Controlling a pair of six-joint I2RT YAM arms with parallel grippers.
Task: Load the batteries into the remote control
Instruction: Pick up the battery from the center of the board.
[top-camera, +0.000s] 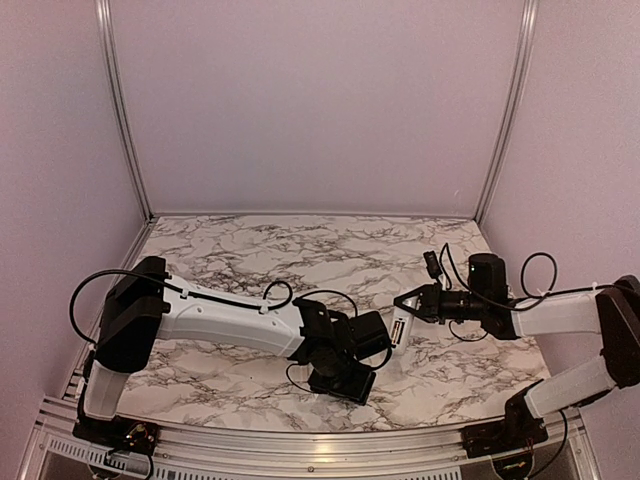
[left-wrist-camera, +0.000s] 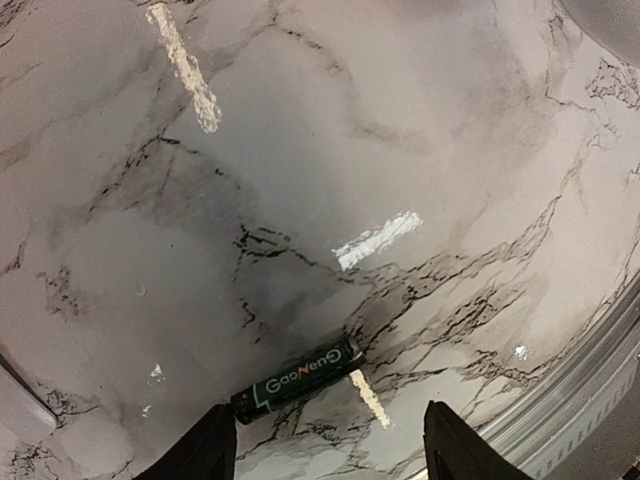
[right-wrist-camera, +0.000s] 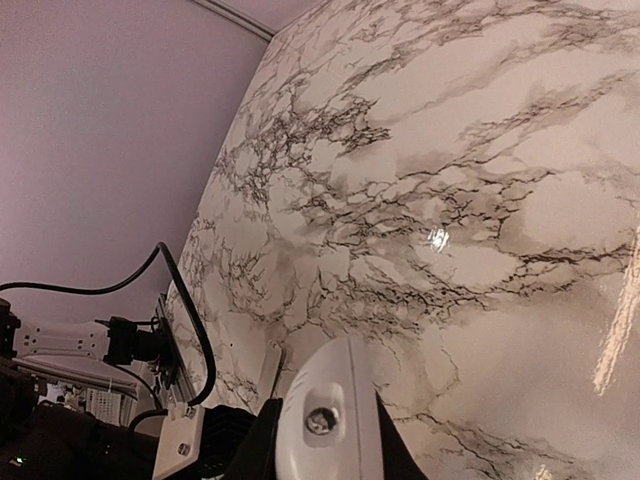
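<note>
The left hand (left-wrist-camera: 330, 435) hangs with its black fingers well apart, gripping nothing. Just beyond them, nearer one finger, a dark green cylindrical battery (left-wrist-camera: 297, 378) lies on the white marble-patterned surface (left-wrist-camera: 300, 150). Its long axis runs across the gap, and it is lettered "GaoNenG". Farther off, the right hand (top-camera: 402, 318) appears closed on the slim white rectangular remote control (top-camera: 398, 332).
</note>
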